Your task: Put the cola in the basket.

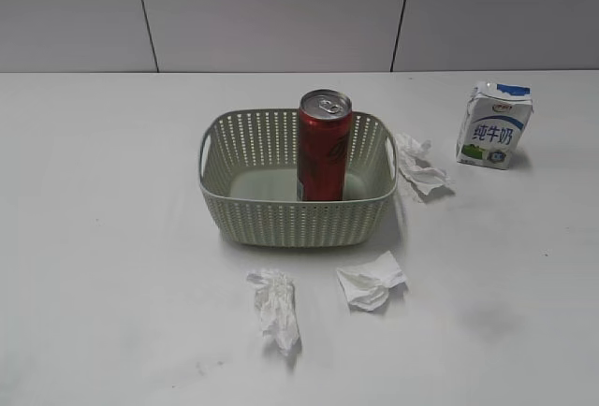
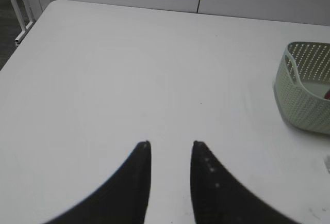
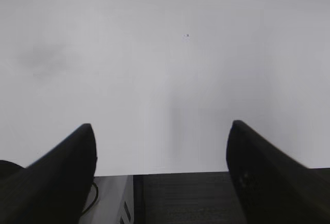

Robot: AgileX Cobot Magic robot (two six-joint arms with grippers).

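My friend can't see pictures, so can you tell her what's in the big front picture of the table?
A tall red cola can stands upright inside a pale green basket on a white table. Three crumpled white tissues lie around the basket, two in front and one at its right. A white-and-blue milk carton stands further right.

Cola in the basket, mid-bench

The cola point(image 1: 325, 147) stands upright inside the basket point(image 1: 281, 219), toward its right half, rising above the rim. The basket sits on the bench point(image 1: 103, 238). A milk carton point(image 1: 494, 125) stands well apart to the right and slightly behind. One crumpled tissue point(image 1: 418, 167) lies just right of the basket; two more point(image 1: 275, 305) point(image 1: 371, 282) lie in front.
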